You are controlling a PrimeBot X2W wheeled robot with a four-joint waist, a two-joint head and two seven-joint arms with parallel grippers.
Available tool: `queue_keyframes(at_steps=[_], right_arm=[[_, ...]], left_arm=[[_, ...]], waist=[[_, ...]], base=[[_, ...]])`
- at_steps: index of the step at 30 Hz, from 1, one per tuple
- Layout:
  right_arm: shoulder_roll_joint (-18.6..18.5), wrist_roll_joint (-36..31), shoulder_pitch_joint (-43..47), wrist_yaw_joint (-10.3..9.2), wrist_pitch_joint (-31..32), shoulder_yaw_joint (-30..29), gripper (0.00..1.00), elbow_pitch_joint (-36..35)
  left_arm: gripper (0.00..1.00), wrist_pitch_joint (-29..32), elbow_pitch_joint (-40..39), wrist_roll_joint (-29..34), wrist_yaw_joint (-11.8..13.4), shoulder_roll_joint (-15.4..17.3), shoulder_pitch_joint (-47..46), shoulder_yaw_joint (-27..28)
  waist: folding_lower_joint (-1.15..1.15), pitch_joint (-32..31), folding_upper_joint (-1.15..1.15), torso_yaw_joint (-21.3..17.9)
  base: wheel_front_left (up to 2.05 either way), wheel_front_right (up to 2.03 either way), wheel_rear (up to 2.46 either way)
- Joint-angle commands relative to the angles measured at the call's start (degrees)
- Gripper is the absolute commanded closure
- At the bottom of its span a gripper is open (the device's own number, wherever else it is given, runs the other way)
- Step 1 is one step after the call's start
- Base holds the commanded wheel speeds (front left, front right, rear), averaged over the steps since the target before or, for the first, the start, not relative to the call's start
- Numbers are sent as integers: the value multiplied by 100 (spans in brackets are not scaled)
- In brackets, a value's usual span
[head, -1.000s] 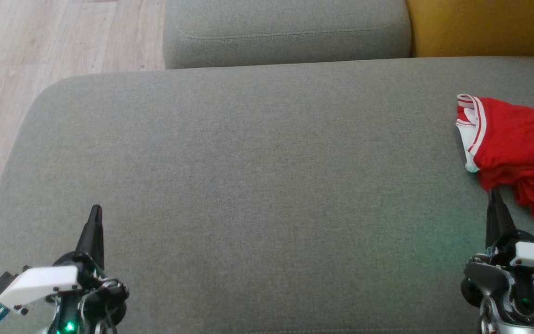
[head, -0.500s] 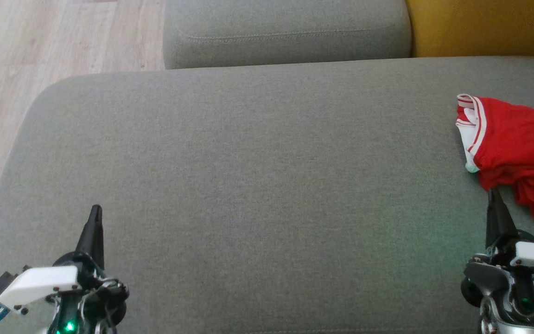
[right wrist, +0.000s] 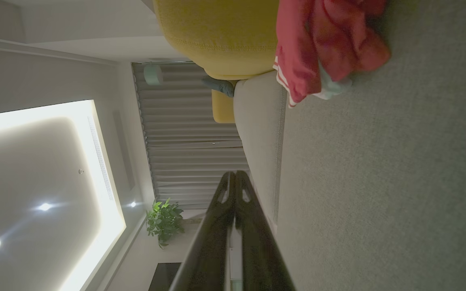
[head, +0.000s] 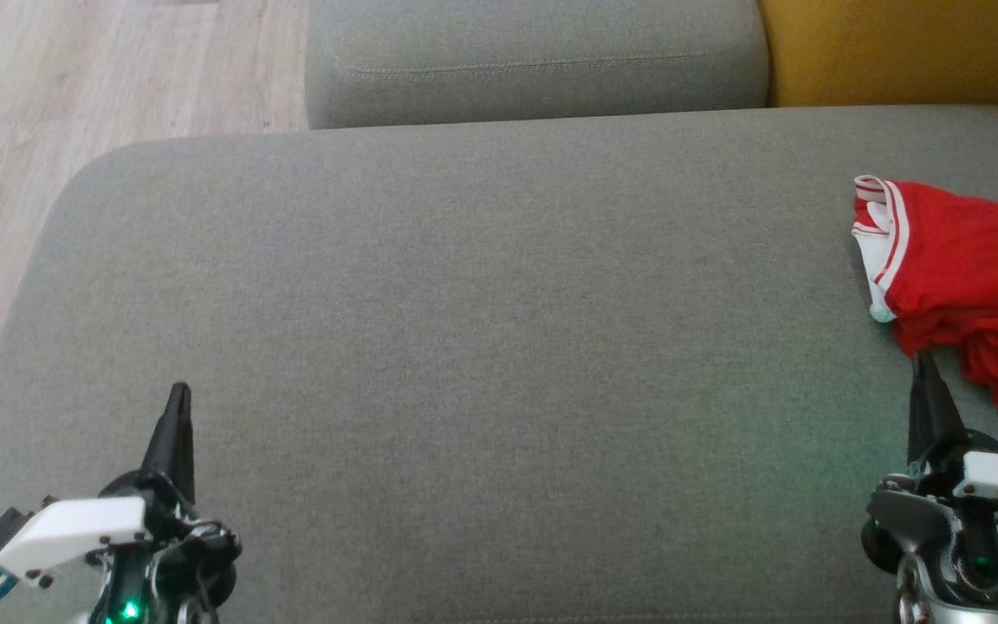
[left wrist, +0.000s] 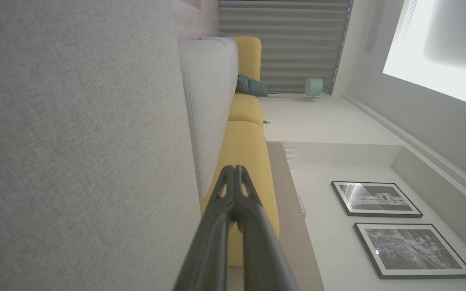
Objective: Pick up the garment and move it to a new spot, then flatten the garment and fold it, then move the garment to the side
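Note:
The garment (head: 967, 277) is red with white-striped trim, and it lies crumpled at the right edge of the grey cushion (head: 482, 347). In the right wrist view the garment (right wrist: 326, 44) shows at the top. My right gripper (head: 922, 357) is shut, its tip just below the garment's near edge, nothing between its fingers. The same shut right gripper (right wrist: 235, 173) rises in its wrist view. My left gripper (head: 178, 390) is shut and empty at the lower left, far from the garment. The left gripper (left wrist: 235, 167) points along the sofa.
A grey back cushion (head: 534, 61) sits behind the seat, with a yellow cushion (head: 906, 48) at the back right. Wooden floor (head: 74, 87) lies beyond the seat's left edge. The wide seat surface stretches between my two grippers.

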Motion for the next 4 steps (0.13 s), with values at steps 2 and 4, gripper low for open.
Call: queue_keyframes(at_steps=[2,4], right_arm=[[-38,41,-119,39,33,120,100,-222],[-38,41,-119,39,33,120,100,-222]], left_arm=[[100,44,-222,-24,-41,104,-335,201],[100,44,-222,-24,-41,104,-335,201]], waist=[[0,0,0,0],[0,0,0,0]], base=[[0,0,0],[0,0,0]])
